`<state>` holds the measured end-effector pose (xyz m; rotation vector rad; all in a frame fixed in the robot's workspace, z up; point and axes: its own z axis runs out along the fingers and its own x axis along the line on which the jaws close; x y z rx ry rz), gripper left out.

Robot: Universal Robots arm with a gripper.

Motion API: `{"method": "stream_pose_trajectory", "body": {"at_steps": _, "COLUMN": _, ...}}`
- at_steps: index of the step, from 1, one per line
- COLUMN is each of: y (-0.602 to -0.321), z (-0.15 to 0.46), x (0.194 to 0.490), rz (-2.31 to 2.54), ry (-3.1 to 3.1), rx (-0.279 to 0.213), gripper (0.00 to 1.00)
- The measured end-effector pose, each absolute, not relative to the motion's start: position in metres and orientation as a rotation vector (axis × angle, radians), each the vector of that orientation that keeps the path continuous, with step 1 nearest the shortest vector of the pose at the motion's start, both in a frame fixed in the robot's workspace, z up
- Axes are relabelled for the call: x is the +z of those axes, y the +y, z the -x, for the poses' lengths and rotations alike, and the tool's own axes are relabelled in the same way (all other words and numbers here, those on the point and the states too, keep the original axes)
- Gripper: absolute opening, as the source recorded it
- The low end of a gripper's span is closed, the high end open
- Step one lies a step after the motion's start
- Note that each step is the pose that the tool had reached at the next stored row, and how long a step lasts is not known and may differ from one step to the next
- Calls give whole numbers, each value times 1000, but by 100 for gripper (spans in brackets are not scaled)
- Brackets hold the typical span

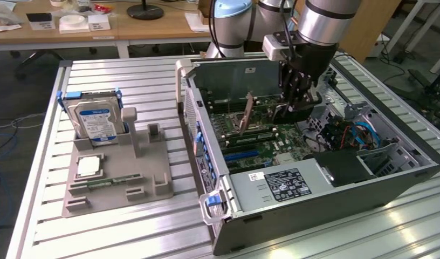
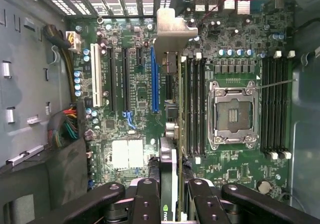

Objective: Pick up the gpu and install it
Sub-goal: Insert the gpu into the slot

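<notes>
**Gpu over the board, not seated yet**

My gripper (image 2: 170, 196) has its fingers closed on the gpu (image 2: 172, 31), which hangs edge-down above the motherboard (image 2: 137, 91) inside the case (image 1: 335, 208). I judge the card must go down upright, with its edge lined up on the blue slot (image 2: 154, 79) just beside it. I count one gpu, one blue slot, one white slot (image 2: 95, 84) and one empty processor socket (image 2: 233, 115).

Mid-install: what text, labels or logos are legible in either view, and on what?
Nothing reads clearly enough to quote.
Blue label on the hard drive: print too small.
Black-and-white label on the power supply: too small.
Markings on the motherboard: too small.
The gpu: seen edge-on, no legible text.
Cards on the desk: too small.
</notes>
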<state>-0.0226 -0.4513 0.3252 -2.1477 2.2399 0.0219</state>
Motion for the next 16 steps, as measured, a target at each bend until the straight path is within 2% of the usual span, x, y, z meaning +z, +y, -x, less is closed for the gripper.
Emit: {"method": "stream_pose_trajectory", "body": {"at_steps": 16, "y": -451, "z": 39, "x": 324, "rz": 2147, "ry": 2240, "rx": 22, "gripper": 26}}
